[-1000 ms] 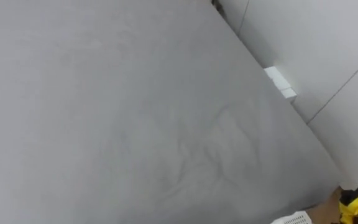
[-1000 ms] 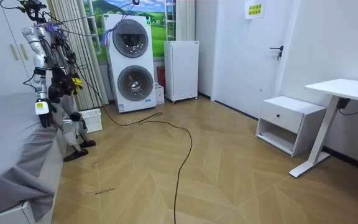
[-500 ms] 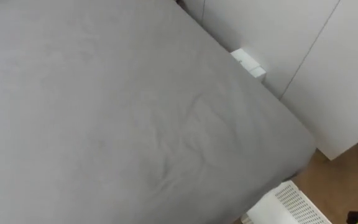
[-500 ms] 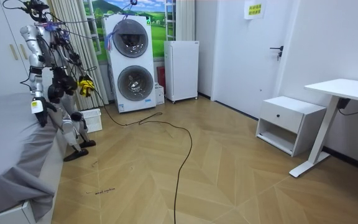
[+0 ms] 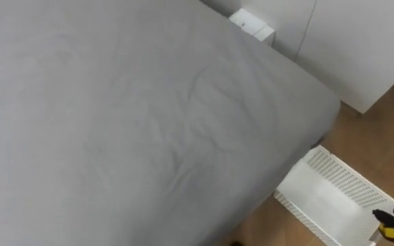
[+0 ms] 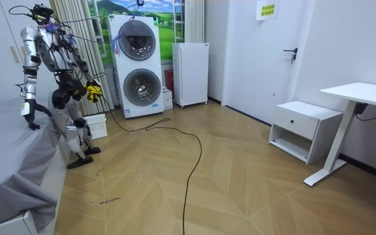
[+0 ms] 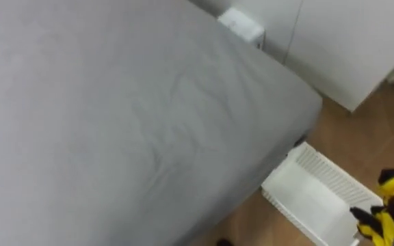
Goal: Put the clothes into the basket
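Observation:
A yellow and black cloth (image 7: pixel 390 205) hangs at the lower right of the eye views, beside the far end of a white slatted basket (image 7: pixel 306 195) on the wooden floor at the corner of the bed. In the room view my right hand (image 6: pixel 87 91) holds this cloth (image 6: pixel 94 90) at waist height, above the basket (image 6: pixel 97 125) by my legs. My left hand (image 6: pixel 29 121) hangs low over the bed's edge. I stand at the corner of the grey bed (image 5: pixel 115 123).
White wardrobe doors (image 5: pixel 354 48) stand behind the bed, with a small white box (image 5: pixel 252 26) at their foot. A stacked washer and dryer (image 6: pixel 138 65), a white cabinet (image 6: pixel 190 73), a nightstand (image 6: pixel 303 129) and a desk (image 6: pixel 361 94) stand across the open wooden floor.
My head view has swung right, bringing the basket into sight. I have turned toward it; my right hand has carried the cloth out toward the room view's right, and my left arm rose slightly.

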